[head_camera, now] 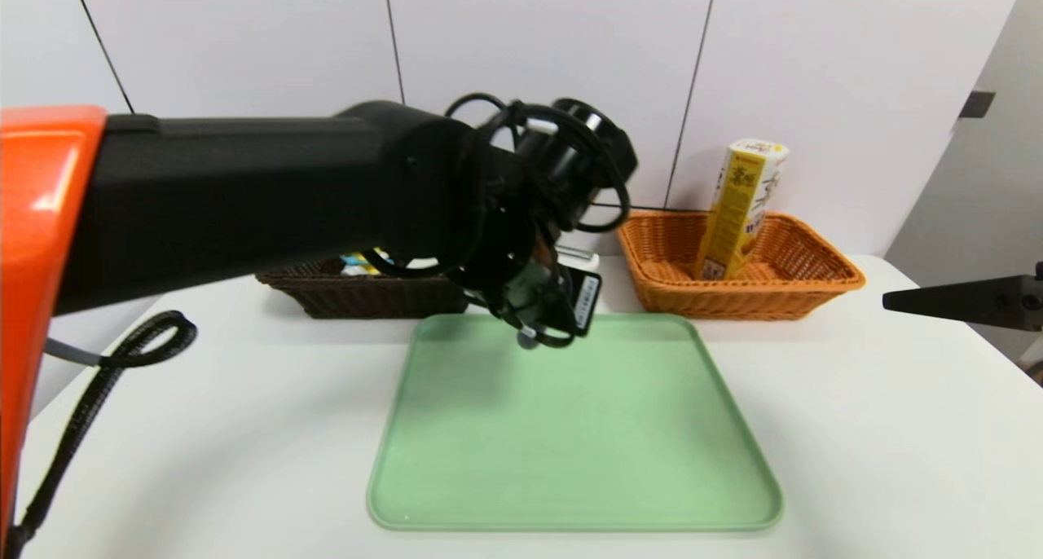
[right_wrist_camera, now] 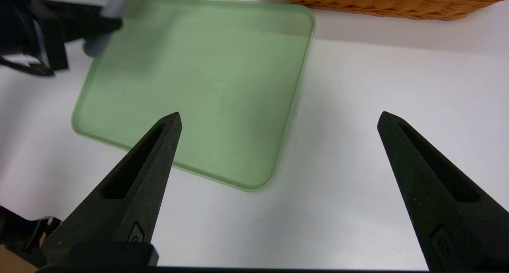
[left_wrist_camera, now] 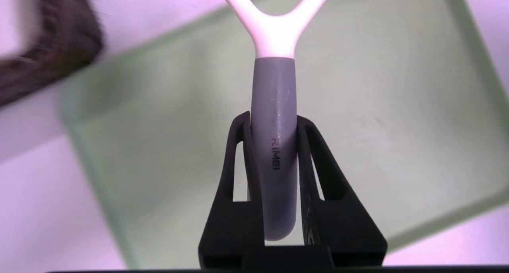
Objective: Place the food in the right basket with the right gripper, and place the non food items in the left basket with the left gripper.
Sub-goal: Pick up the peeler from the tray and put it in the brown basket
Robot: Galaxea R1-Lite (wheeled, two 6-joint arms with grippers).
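Note:
My left gripper (head_camera: 538,324) (left_wrist_camera: 273,119) hangs over the far edge of the green tray (head_camera: 570,437) (left_wrist_camera: 389,117), shut on a peeler (left_wrist_camera: 274,106) with a grey handle and a white forked neck; its grey end (head_camera: 528,341) pokes out below the fingers. The dark brown left basket (head_camera: 367,300) (left_wrist_camera: 43,54) stands just beyond, with some packets (head_camera: 358,261) inside. The orange right basket (head_camera: 823,286) (right_wrist_camera: 377,2) holds an upright yellow food carton (head_camera: 741,209). My right gripper (right_wrist_camera: 280,115) (head_camera: 900,301) hovers open and empty over the table at the tray's right.
Both baskets stand along the back wall. A black cable (head_camera: 122,355) loops over the table at the left. The tray (right_wrist_camera: 199,86) has nothing on it.

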